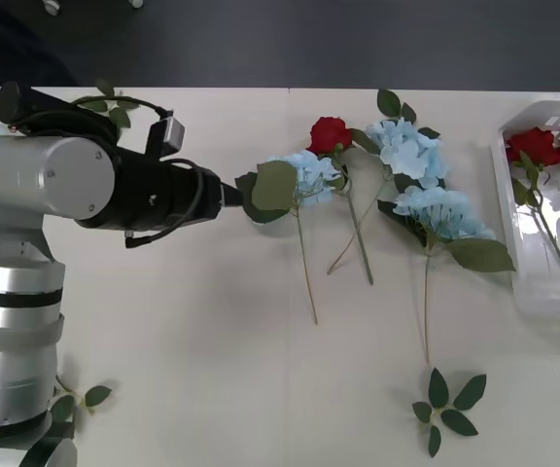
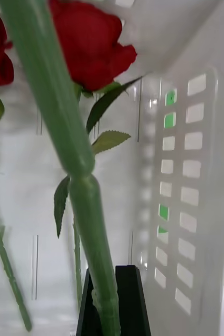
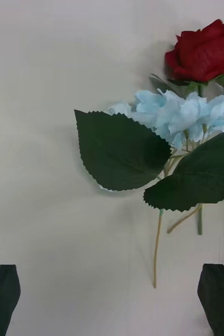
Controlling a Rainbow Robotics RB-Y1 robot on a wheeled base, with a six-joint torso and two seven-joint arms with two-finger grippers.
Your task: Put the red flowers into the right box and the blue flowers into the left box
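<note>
Left gripper (image 3: 112, 299) hangs over the bare table, black fingers spread wide at the two corners of its wrist view, nothing between them. Just ahead of the fingertips lies the nearest pale sky-blue artificial flower cluster (image 1: 311, 175) on a thin tan stem (image 3: 157, 247), two broad dark serrated leaves (image 3: 123, 151) covering the top of the stem. A deep-red artificial rose (image 3: 203, 51) lies just beyond it, touching or nearly so.

Right gripper: black finger (image 2: 130, 302) against a green rose stem (image 2: 93, 231) inside the white slotted plastic tray (image 2: 188, 173); cannot tell whether it pinches.

Judgement: flower is light, petals soft and crushable, stem thin and likely springy. Take the bare stem below the leaves.
</note>
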